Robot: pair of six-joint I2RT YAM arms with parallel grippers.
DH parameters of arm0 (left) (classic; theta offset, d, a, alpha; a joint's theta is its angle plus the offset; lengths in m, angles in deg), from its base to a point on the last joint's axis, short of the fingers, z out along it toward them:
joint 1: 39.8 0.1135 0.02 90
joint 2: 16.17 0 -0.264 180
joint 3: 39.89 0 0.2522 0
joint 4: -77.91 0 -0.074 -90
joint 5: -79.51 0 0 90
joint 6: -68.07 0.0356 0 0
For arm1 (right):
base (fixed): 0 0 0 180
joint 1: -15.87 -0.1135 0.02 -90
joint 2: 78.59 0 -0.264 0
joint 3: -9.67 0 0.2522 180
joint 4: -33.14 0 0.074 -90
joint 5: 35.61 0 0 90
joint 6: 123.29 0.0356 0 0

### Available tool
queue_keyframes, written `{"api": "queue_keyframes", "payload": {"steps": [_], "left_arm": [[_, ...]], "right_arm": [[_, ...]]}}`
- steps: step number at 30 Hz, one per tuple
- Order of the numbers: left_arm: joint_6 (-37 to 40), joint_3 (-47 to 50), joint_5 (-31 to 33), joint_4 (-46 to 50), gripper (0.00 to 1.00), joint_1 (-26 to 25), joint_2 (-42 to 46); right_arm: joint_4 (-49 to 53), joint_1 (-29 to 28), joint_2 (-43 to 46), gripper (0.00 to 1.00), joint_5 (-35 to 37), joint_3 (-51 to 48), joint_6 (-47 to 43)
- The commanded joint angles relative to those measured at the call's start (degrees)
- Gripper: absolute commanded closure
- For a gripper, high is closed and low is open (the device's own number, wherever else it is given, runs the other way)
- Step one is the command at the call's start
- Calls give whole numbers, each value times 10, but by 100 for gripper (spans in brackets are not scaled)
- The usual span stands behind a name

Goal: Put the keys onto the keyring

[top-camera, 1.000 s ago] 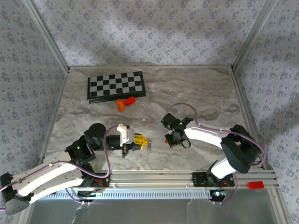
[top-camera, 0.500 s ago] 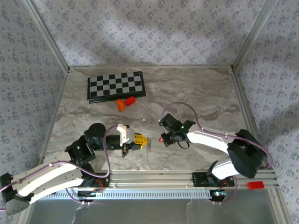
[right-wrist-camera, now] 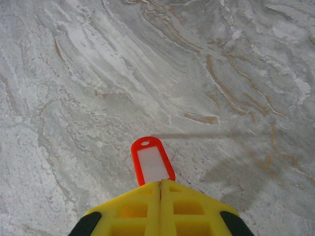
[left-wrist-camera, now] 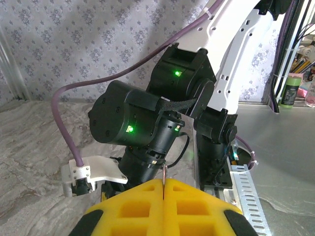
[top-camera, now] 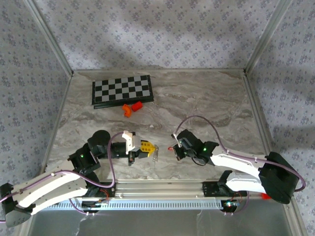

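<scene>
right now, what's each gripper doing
left gripper: shut on keyring, which pokes out between the fingers
right gripper: shut on red key tag

Lab robot cell: alu frame (top-camera: pixel 49 38), wallpapered backdrop walls (top-camera: pixel 162 29), marble-look tabletop (top-camera: pixel 206 98).

Silver keyring (top-camera: pixel 156 154) pinched in left pincer (top-camera: pixel 151 148), red key tag gripped in right pincer (top-camera: pixel 174 149) facing it, chessboard (top-camera: pixel 122 90) behind
</scene>
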Motion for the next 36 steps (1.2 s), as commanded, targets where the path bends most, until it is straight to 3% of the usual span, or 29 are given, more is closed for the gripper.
{"api": "queue_keyframes", "payload": {"steps": [1, 7, 14, 22, 31, 36], "left_arm": [[-4, -3, 4, -37, 100, 5, 4], [-7, -3, 8, -39, 100, 6, 0], [-17, 9, -8, -66, 100, 15, -7], [-23, 17, -17, -75, 100, 27, -8], [-23, 19, -15, -72, 100, 30, -4], [-20, 19, -11, -72, 100, 31, -7]], "right_arm": [[-22, 9, 2, 99, 9, -15, 23], [-1, 14, -7, 96, -18, -17, 54], [94, 12, 3, 86, -43, 9, 106], [262, 26, -10, 63, -44, 109, 115], [311, 47, -99, 65, -66, 184, 50], [294, 36, -128, 63, -76, 191, 63]]}}
